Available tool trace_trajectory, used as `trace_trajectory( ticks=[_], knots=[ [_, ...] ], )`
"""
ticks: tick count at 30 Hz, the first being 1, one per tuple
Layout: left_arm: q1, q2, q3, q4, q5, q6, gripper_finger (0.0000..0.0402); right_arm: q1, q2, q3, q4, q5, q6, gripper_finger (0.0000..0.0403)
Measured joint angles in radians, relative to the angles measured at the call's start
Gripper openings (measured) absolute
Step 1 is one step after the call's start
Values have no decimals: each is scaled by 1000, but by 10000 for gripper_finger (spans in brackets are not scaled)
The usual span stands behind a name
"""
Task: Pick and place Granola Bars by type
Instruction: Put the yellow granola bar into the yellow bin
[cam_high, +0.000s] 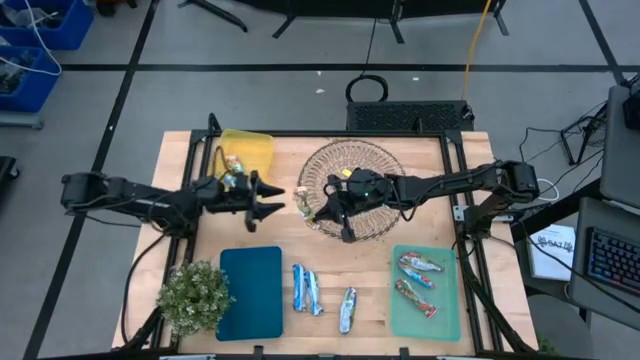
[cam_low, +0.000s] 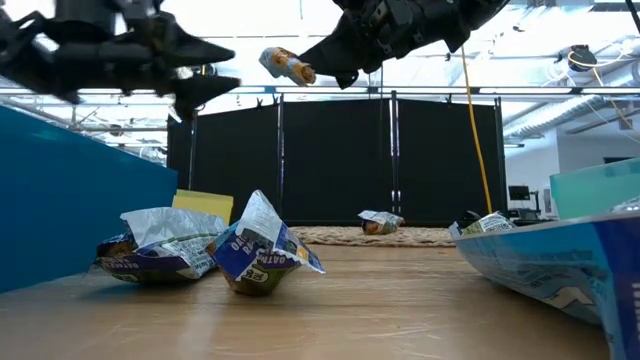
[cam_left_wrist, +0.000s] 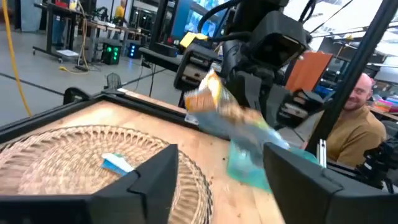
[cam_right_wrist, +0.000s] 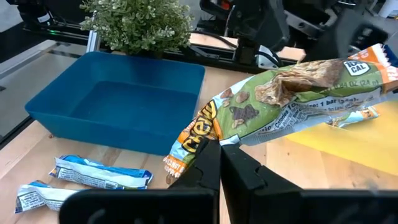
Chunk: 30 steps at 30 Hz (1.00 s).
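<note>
A green-and-orange granola bar (cam_right_wrist: 292, 99) is held in the air by my right gripper (cam_right_wrist: 219, 149), above the table just left of the wicker basket (cam_high: 375, 160); the high view shows the same bar (cam_high: 303, 205). My left gripper (cam_high: 272, 200) hangs open a short way to the bar's left, facing it. One more bar lies on the yellow mat (cam_high: 250, 148), a blue one (cam_left_wrist: 118, 163) in the basket, three blue ones (cam_high: 308, 290) on the wood and red ones (cam_high: 418, 268) on the green mat. My right gripper pinches one end of the green-and-orange bar (cam_right_wrist: 202, 144) between its two shut fingers. The fingers reach toward the table's left, slanting a little down. The bar is lifted clear and sticks out beyond the fingertips (cam_low: 285, 65), its wrapper crumpled.
A blue tray (cam_high: 250, 290) sits at the near left with a small potted plant (cam_high: 193, 297) beside it. The green mat (cam_high: 425, 310) lies at the near right. A person (cam_left_wrist: 357, 118) sits beyond the table's edge. Bare wood shows between the tray and the green mat.
</note>
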<state>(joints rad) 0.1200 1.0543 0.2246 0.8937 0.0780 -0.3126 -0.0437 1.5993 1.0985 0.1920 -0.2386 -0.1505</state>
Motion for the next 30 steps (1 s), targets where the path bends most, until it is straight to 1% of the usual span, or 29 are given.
trace_trajectory(
  ticks=[3, 6, 8, 13, 18, 23, 30],
  knots=[
    [0, 87, 79, 2, 0, -7, 261, 0, 0, 0, -1, 0, 1, 0],
    [0, 146, 140, 1, 0, -8, 265, 0, 0, 0, -1, 0, 6, 0],
    [0, 175, 174, 2, 5, -11, 262, 0, 0, 0, -1, 0, 6, 0],
    [-3, 243, 240, 3, 53, -32, 247, 0, 0, 0, -2, 0, 6, 0],
    [-19, 310, 282, 2, 61, -57, 239, 0, 0, 0, -3, 0, 5, 0],
    [-29, 324, 291, 0, 62, -53, 233, 0, 0, 0, -14, 0, 4, 0],
    [-30, 280, 291, -20, 67, -24, 219, -1, 0, 0, -18, 1, 5, 0]
  ],
)
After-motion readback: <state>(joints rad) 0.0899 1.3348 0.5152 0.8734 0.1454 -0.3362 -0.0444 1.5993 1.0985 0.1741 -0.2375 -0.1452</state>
